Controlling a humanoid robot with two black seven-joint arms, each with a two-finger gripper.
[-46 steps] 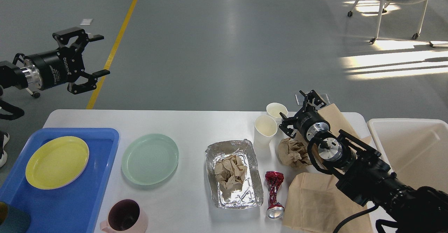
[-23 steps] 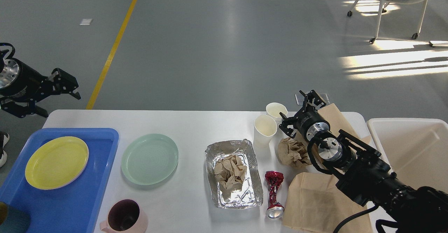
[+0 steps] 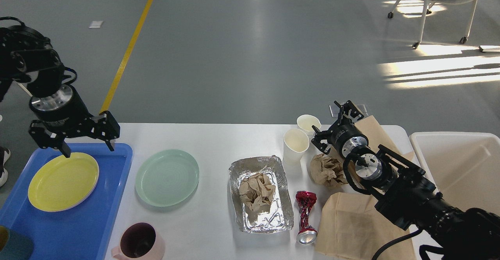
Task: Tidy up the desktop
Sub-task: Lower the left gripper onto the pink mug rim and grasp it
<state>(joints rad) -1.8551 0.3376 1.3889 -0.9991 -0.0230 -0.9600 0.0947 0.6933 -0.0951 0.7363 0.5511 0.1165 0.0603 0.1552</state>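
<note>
The white desktop [image 3: 218, 142] holds a pale green plate [image 3: 167, 177], a foil tray [image 3: 285, 217] with crumpled paper [image 3: 258, 191], a crushed red can [image 3: 306, 217], two paper cups [image 3: 295, 144] [image 3: 308, 123], a crumpled brown paper ball [image 3: 327, 169] and a flat brown paper bag [image 3: 353, 225]. My left gripper [image 3: 89, 147] is open, points down and hangs over the back edge of the blue tray [image 3: 97, 228], just behind the yellow plate [image 3: 63, 181]. My right gripper [image 3: 327, 121] is open and empty beside the cups, above the paper ball.
A pink mug [image 3: 138, 242] stands at the front edge. A white bin [image 3: 461, 166] sits to the right of the desktop. A second brown bag [image 3: 373, 129] lies under my right gripper. A teal object [image 3: 13, 246] is in the tray's front corner. A chair [image 3: 445, 2] stands far back.
My left gripper has swung from high off the table's left side down and right to the blue tray's back edge, turning to point down. The right arm has not moved.
</note>
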